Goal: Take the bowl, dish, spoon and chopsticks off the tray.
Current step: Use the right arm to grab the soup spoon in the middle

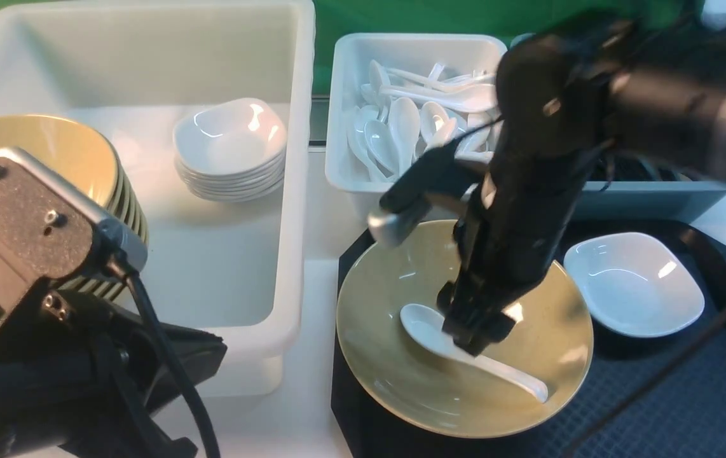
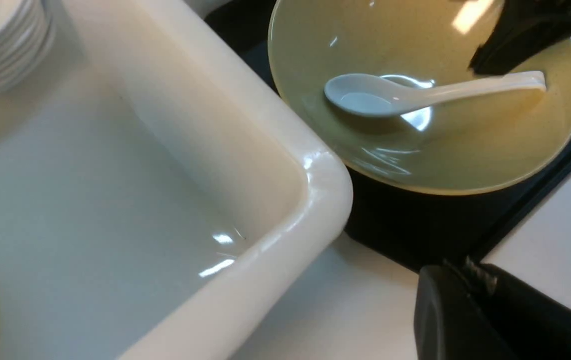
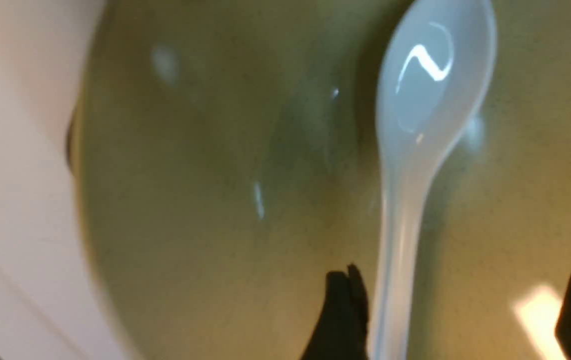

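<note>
The tan bowl [image 1: 388,362] sits on the left part of the black tray [image 1: 687,407]. The white spoon [image 1: 423,324] lies inside the bowl, scoop to the left. My right gripper [image 1: 476,334] is open and low in the bowl over the spoon's handle. In the right wrist view the handle [image 3: 395,280] lies between the fingers, close beside one fingertip [image 3: 345,310]. The small white dish [image 1: 633,283] sits on the tray to the right of the bowl. My left gripper [image 2: 465,270] is shut and empty, beside the big tub's near corner. No chopsticks are in view.
A large white tub [image 1: 287,267] left of the tray holds a stack of white dishes [image 1: 229,149] and a stack of tan bowls [image 1: 51,159]. A smaller white tub [image 1: 347,172] behind the tray holds several spoons. A blue-grey tub [image 1: 655,194] stands behind my right arm.
</note>
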Available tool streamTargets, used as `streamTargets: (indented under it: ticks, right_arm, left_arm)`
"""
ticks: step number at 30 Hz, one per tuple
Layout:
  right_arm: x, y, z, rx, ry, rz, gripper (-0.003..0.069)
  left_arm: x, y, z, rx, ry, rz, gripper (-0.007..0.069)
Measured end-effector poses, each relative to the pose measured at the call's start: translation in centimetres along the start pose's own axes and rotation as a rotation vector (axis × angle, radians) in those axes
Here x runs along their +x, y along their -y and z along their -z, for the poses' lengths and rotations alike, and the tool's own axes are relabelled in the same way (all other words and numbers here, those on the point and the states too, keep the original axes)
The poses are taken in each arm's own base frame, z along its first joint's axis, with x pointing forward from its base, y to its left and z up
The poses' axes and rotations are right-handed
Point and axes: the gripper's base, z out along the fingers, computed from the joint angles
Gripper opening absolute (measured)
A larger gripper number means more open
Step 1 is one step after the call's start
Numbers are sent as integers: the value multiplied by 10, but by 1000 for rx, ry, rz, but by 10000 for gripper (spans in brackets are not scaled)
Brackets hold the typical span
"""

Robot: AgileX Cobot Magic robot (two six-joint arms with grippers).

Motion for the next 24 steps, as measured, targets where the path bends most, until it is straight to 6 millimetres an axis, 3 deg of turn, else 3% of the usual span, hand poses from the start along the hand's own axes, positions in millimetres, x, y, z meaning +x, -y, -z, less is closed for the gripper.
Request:
streamTargets:
  ticks: [5, 10, 14, 17, 18, 20, 24]
  right_arm:
    - [-9, -1, -40, -38, -93, -6, 556]
    - [-13, -7, -57, -67, -129, -3, 554]
    - [-13, -8, -62, -69, -143, 1, 442]
    - [-13, -8, -62, -69, -144, 2, 279]
    - [-14, -8, -61, -68, -141, 2, 171]
    - [-14, -8, -57, -66, -130, 2, 152]
    - [-25, -3, -16, -11, 2, 17, 157]
  left_arm:
    - [-2, 0, 0, 1, 18, -19, -11]
    - [-2, 0, 0, 0, 19, -22, -11]
    - [-2, -1, 0, -12, 27, -36, -11]
    - [-3, -2, 0, -20, 27, -46, -11]
    - [-3, -2, 0, -24, 28, -50, -11]
    - [-3, -2, 0, -25, 28, -50, -11]
    - [-3, -3, 0, -29, 28, -55, -11]
